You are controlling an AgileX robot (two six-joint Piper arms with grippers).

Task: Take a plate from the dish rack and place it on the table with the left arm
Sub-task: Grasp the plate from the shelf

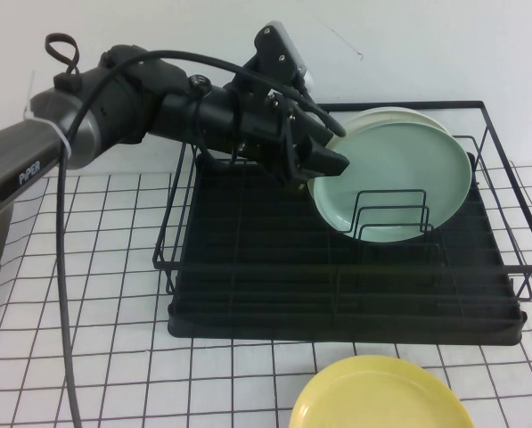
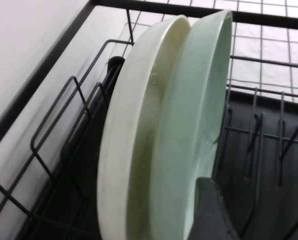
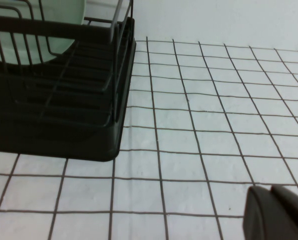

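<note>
Reach-and-grasp step in hand, by the look of it: black left gripper [image 1: 323, 160] at the near left rim of the round pale mint-green plate [image 1: 395, 183], fingers spread around the edge, not yet clenched on it. Plate upright in the wire dividers of the large black wire dish rack [image 1: 248, 259], leaning against a cream-white plate [image 2: 129, 130] directly behind, the two touching along their rims. Next move likely calling for a firm clench on the green rim alone, leaving the cream one out, then a lift clear of the dividers before swinging left onto open tabletop [image 1: 114, 294]. Right gripper [image 3: 276, 215] parked low over the cloth beside the rack; it is shut and empty. White gridded cloth on the tabletop, plain white wall behind; round yellow plate [image 1: 381, 397] lying flat just in front of the rack.
</note>
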